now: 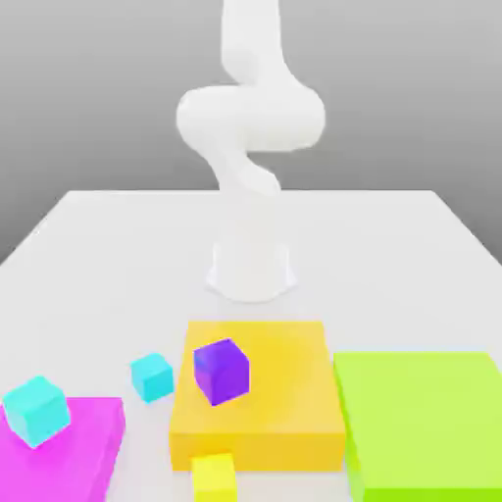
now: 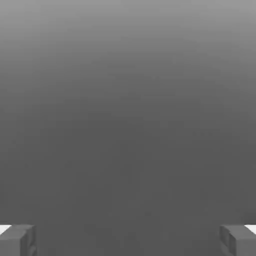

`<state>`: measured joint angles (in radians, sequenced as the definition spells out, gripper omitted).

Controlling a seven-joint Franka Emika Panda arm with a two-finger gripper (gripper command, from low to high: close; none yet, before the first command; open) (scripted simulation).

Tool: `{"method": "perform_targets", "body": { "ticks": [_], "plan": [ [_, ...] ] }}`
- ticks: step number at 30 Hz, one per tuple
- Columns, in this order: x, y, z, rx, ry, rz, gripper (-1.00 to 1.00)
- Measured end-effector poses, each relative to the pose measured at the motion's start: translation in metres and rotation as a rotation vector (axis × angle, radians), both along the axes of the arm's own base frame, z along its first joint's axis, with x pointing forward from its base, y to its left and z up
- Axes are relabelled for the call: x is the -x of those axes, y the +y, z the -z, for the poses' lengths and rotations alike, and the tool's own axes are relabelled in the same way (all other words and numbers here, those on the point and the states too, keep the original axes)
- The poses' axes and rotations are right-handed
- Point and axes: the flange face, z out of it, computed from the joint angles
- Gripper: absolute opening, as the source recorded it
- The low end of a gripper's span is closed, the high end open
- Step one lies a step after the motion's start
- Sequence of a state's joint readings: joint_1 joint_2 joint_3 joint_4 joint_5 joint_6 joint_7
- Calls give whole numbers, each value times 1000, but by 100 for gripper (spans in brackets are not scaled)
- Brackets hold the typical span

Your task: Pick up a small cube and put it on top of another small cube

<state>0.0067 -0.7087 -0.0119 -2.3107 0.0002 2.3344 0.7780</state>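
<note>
Before us hangs a plain grey backdrop, paler at one edge and darkening away from it. We see our hand [image 2: 128, 241] open, its two dark grey fingertips [image 2: 17, 240] well apart with nothing between them.

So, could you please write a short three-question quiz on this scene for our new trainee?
1. Multiple choice: what does the small dark purple cube rest on?
a) the flat magenta slab
b) the thick yellow-orange slab
c) the flat lime-green slab

2. True or false: the tool's two fingers stand wide apart.

3. Fill in the blank: the small bright yellow cube is in front of the ____ slab in the exterior view.

Key: 1 b; 2 true; 3 yellow-orange.
</note>
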Motion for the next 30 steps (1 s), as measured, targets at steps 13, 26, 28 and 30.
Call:
{"method": "perform_targets", "body": {
  "ticks": [13,26,28,30],
  "plan": [
    [-117,-18,220,32,352,-71,0],
    [-115,-37,462,60,699,-142,0],
    [-112,-39,493,62,723,-147,0],
    [-111,-39,520,62,728,-149,0]
  ]
}}
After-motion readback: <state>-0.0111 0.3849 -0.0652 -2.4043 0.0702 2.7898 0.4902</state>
